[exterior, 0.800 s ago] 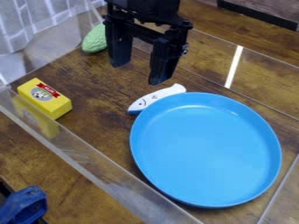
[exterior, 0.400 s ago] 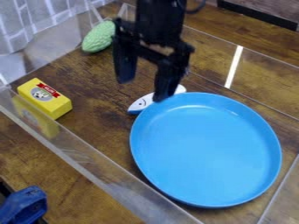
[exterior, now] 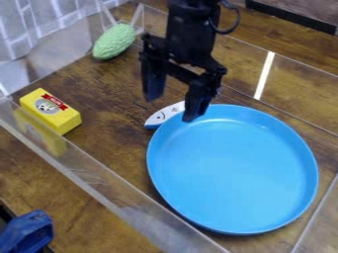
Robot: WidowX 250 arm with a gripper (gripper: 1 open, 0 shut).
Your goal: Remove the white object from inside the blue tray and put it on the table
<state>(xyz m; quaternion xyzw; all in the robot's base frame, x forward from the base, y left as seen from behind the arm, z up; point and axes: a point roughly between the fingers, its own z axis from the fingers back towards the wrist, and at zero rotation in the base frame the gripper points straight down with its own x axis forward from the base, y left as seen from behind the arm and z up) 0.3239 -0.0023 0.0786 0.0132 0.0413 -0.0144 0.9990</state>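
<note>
Gripper [exterior: 176, 104], jaws wide and holding nothing, hangs over the white object [exterior: 160, 115], which lies on the bench [exterior: 79, 183] touching the blue tray's [exterior: 232, 168] far-left rim. A yellow box [exterior: 47, 111] sits left; a green toy [exterior: 115, 41] farther back.

Place: looking like a lab test bench.
Evidence: robot arm [exterior: 193, 25] working over bare wood surface [exterior: 79, 188]; toys lying about.

No legible text anywhere; the yellow box [exterior: 47, 111] carries a small red-and-white printed picture, its lettering too small to read.
</note>
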